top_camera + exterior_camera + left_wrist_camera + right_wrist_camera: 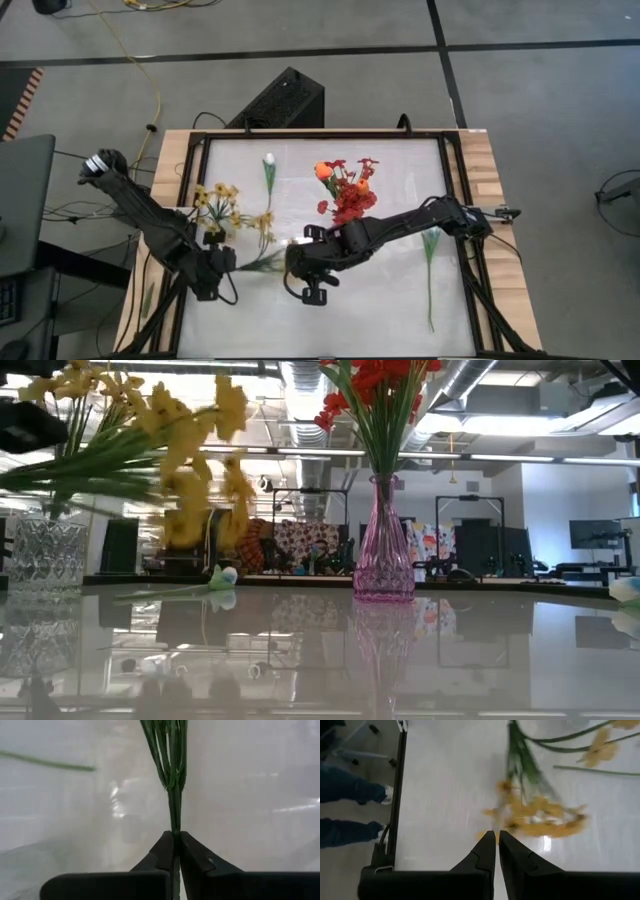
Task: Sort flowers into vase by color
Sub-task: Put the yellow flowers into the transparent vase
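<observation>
While left pincer clamps yellow spray's stem, right pincer closed, empty.

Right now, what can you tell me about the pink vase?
The pink vase looks like clear, ribbed pink glass with a slim neck flaring out to a wide round base. It stands upright on the glossy white table, which mirrors it. Green stems fill its neck, carrying red flowers; from above, an orange tulip bud shows in the same bunch. Neither gripper touches it.
</observation>
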Motion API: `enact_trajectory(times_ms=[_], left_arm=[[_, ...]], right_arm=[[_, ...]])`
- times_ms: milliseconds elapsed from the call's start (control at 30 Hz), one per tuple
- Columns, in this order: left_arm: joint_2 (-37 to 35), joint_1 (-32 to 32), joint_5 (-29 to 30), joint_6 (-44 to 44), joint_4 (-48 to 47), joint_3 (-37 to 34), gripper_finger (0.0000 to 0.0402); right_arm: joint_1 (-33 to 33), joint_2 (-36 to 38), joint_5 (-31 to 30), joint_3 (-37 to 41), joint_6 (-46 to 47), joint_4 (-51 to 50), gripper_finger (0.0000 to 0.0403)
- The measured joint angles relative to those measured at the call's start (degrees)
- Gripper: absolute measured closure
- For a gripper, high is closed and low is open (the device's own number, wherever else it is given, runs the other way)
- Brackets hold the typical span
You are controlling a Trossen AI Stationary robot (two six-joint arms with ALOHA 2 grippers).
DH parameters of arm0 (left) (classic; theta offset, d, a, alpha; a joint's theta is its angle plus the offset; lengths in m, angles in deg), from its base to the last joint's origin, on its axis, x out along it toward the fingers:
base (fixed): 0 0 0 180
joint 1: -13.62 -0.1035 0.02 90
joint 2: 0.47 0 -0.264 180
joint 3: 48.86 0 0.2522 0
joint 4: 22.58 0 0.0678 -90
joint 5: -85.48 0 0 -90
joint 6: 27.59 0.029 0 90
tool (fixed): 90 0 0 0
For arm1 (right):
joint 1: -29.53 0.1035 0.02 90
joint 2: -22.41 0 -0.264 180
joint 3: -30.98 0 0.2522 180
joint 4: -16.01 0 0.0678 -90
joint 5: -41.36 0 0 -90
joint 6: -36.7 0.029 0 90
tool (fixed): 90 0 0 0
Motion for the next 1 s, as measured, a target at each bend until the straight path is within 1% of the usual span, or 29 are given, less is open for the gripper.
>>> enact_trajectory(times_ms=[167, 233, 300, 400, 567, 733, 767, 833, 867, 1000], left_arm=[[-4.96, -2.23, 6.19, 0.02, -4.91, 1.62, 0.0401], [-7.00, -3.65, 7.40, 0.03, -5.04, 1.82, 0.0401], [-9.35, -5.03, 7.39, 0.04, -3.83, 2.13, 0.0401], [-12.70, -6.00, 5.33, 0.68, -1.85, 2.19, 0.0401], [-18.94, -6.25, 6.19, 0.15, 2.54, 2.18, 0.0401], [-25.41, -6.19, -1.77, 5.65, 10.01, 2.18, 0.0401], [-26.76, -6.18, -2.80, 6.72, 11.61, 2.18, 0.0401], [-29.71, -6.18, -3.00, 8.94, 14.54, 2.18, 0.0401], [-31.13, -6.18, -2.26, 10.08, 16.12, 2.18, 0.0401], [-37.12, -6.18, 4.43, 11.89, 19.68, 2.18, 0.0401]], right_arm=[[-0.34, 0.00, 0.00, 0.00, 0.04, 1.64, 0.0351], [-0.38, 0.00, 0.00, 0.00, 0.04, 2.54, 0.0351], [-0.37, 0.00, 0.00, 0.00, 0.09, 2.96, 0.0351], [-0.38, 0.00, 0.00, 0.00, 0.82, 3.42, 0.0351], [-0.45, 0.00, 0.00, 0.00, 1.78, 6.06, 0.0351], [-0.60, 0.00, 0.03, 0.00, 3.35, 7.41, 0.0351], [-0.60, 0.00, 0.04, 0.00, 3.57, 7.45, 0.0351], [-0.60, 0.00, 0.04, 0.00, 3.72, 7.81, 0.0351], [-0.60, 0.00, 0.03, 0.00, 3.72, 8.22, 0.0351], [-0.60, 0.00, 0.04, 0.00, 4.73, 10.38, 0.0351]])
